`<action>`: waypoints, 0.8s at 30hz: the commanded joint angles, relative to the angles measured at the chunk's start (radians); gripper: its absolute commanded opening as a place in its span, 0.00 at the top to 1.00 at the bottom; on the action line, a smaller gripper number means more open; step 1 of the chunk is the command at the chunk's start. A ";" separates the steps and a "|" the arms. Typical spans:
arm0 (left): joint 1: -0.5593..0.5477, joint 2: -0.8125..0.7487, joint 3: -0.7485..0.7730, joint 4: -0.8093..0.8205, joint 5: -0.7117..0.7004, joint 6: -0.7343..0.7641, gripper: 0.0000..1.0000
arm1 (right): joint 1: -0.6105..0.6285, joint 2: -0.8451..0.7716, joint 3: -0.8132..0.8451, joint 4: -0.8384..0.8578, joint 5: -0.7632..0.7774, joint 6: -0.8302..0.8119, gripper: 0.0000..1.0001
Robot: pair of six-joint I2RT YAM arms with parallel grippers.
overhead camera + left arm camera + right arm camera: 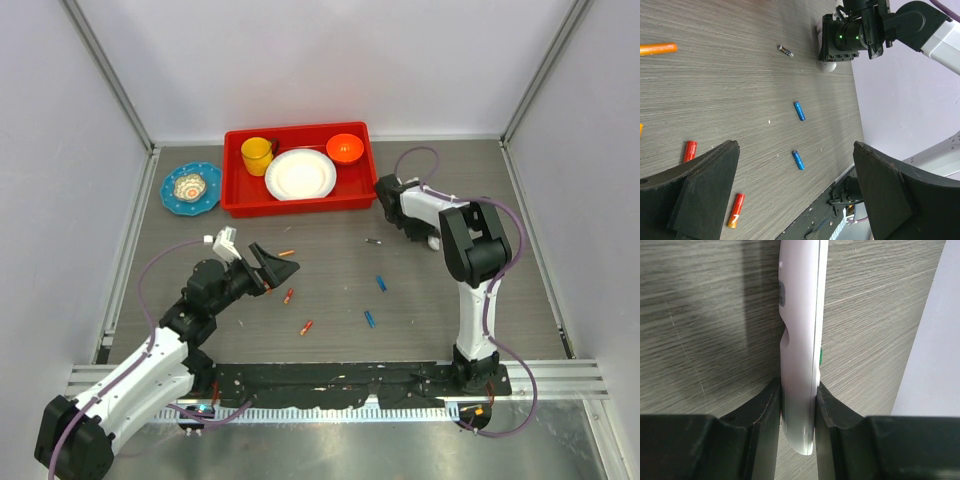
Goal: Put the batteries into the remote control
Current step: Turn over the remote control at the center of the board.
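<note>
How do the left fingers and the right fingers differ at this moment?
The left fingers are spread wide; the right fingers are closed to a narrow gap. The left fingers hold nothing, above loose batteries on the table; the right fingers clamp the remote between them. Both pairs are black, but only the right fingers are close to the tabletop.

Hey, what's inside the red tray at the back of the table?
The red tray holds a yellow cup, a white plate and an orange bowl. The tray floor around them is bare.
</note>
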 commanded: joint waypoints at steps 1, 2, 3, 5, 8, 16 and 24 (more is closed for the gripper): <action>-0.001 0.002 0.003 0.016 0.004 0.024 0.00 | 0.001 -0.007 0.006 -0.010 -0.128 0.040 0.68; 0.000 0.005 0.006 0.016 0.007 0.024 0.00 | 0.001 -0.021 -0.005 -0.004 -0.142 0.043 0.66; -0.001 0.007 0.008 0.015 0.010 0.023 0.00 | 0.001 -0.027 -0.009 0.001 -0.153 0.054 0.62; -0.001 0.013 0.009 0.015 0.013 0.024 0.00 | 0.001 -0.044 -0.020 0.010 -0.190 0.061 0.59; -0.001 -0.001 0.011 0.006 0.012 0.018 0.00 | 0.001 -0.056 -0.035 0.030 -0.228 0.077 0.53; -0.001 -0.028 0.003 -0.025 -0.005 0.029 0.00 | 0.001 -0.145 -0.066 0.076 -0.299 0.120 0.49; 0.000 -0.018 0.060 -0.167 -0.102 0.093 0.00 | 0.004 -0.544 -0.227 0.246 -0.469 0.196 0.31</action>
